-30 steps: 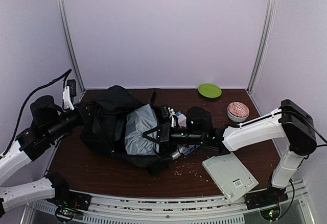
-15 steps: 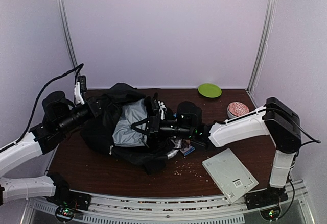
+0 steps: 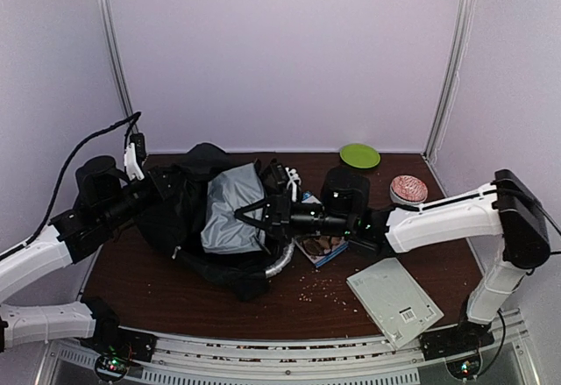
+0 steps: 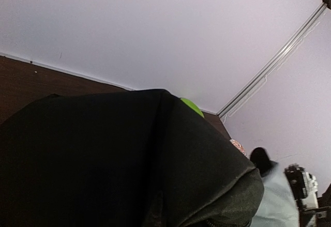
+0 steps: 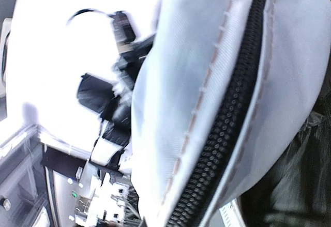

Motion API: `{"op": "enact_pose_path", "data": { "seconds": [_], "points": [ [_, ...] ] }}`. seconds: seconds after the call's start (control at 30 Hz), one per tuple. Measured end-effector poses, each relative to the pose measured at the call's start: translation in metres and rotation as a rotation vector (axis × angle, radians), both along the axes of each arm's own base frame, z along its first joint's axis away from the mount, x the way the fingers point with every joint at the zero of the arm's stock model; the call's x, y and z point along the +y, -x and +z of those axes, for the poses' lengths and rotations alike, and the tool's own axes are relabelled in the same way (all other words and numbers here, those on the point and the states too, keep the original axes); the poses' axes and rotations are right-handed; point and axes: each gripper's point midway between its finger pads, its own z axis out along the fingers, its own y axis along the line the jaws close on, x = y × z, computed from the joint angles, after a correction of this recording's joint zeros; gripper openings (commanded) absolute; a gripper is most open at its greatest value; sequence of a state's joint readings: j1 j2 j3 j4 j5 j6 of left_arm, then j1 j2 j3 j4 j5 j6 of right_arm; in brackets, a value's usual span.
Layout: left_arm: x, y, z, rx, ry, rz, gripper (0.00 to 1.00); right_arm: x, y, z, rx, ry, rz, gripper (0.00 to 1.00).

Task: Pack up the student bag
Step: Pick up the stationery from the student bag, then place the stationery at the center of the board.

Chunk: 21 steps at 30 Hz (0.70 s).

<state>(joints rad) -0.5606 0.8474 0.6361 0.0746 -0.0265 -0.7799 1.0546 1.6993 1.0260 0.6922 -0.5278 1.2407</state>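
The student bag is a large black fabric heap at the table's left middle, with its grey-white handle curling out at the front. My left gripper is buried in the bag's upper left fabric and appears shut on it. In the left wrist view black bag cloth fills the lower frame and hides the fingers. My right gripper reaches in from the right, shut on a grey zip pouch held at the bag's opening. The pouch and its black zip fill the right wrist view.
A blue and white flat book lies under the right arm beside the bag. A white flat board lies at front right, with crumbs scattered near it. A green plate and a pink bowl sit at back right.
My left arm rose and swung right, lifting the bag's flap. My right gripper pushed the grey pouch left into the bag, then drew slightly back right, uncovering the blue and white book.
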Motion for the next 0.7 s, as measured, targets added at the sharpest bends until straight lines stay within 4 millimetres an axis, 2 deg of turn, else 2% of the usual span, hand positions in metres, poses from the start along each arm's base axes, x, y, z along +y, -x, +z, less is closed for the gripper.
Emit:
{"op": "enact_pose_path", "data": {
  "seconds": [0.07,0.13,0.23,0.33,0.5,0.6,0.7],
  "points": [
    [0.005,0.001,-0.001,0.005,-0.012,0.014,0.0,-0.019,0.011,0.014,-0.054,-0.001,-0.001,0.0],
    [0.009,0.003,-0.002,0.005,-0.026,0.024,0.0,-0.039,0.021,0.018,-0.108,0.024,-0.011,0.0],
    [0.015,0.007,-0.003,0.004,-0.055,0.034,0.0,-0.072,0.033,-0.001,-0.165,0.117,-0.05,0.0],
    [0.021,0.012,-0.004,0.005,-0.095,0.047,0.0,-0.108,0.036,-0.048,-0.176,0.263,-0.122,0.0],
    [0.036,0.022,-0.007,0.001,-0.166,0.081,0.0,-0.163,0.033,-0.139,-0.132,0.53,-0.235,0.0],
    [0.047,0.028,-0.011,0.005,-0.197,0.107,0.0,-0.178,0.032,-0.178,-0.085,0.646,-0.253,0.0],
    [0.054,0.032,-0.017,0.018,-0.219,0.126,0.0,-0.171,0.031,-0.204,-0.035,0.687,-0.238,0.0]
  ]
}}
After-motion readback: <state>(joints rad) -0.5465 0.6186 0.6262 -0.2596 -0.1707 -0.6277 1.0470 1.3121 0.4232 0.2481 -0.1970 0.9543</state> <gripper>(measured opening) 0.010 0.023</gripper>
